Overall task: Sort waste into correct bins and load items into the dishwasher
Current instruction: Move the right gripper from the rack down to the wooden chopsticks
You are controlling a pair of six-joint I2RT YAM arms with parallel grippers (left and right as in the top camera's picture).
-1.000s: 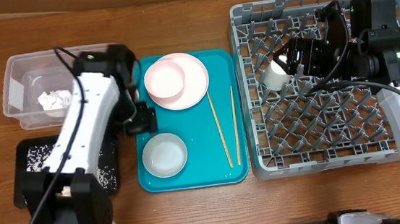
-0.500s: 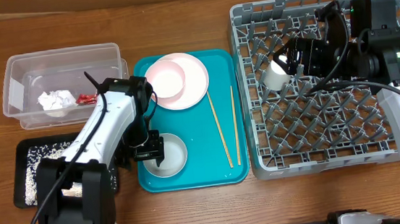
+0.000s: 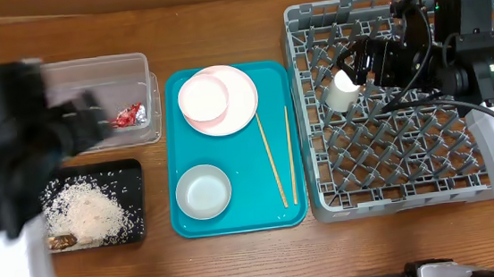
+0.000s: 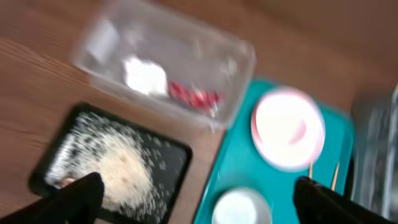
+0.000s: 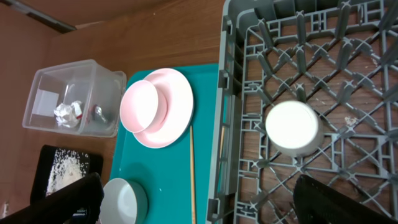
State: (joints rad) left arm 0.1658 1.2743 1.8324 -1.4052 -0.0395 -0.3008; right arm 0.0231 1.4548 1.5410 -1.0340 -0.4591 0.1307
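My left gripper (image 4: 198, 184) is open and holds nothing; its view is blurred, high above the black tray (image 4: 177, 155) with its heap of rice (image 4: 121, 168). In the overhead view the left arm (image 3: 10, 150) is a blur over the left end of the clear tub (image 3: 138, 76). In that tub lie a white napkin (image 4: 145, 74) and a red wrapper (image 3: 129, 117). My right gripper (image 5: 199, 190) is open above the dish rack (image 3: 402, 165), near the white cup (image 3: 343, 91) standing in it. On the teal tray are a pink plate (image 3: 242, 103) with a bowl (image 3: 202, 97) on it, a pale bowl (image 3: 203, 192) and two chopsticks (image 3: 271, 161).
The teal tray (image 3: 244, 210) lies between the black tray (image 3: 129, 171) and the rack's left wall (image 3: 296, 107). Bare wooden table runs along the back and front edges. The right arm's body (image 3: 473, 56) hangs over the rack's back right corner.
The left arm has swung from the pale bowl on the teal tray up and to the far left, still moving. The right arm has not moved.
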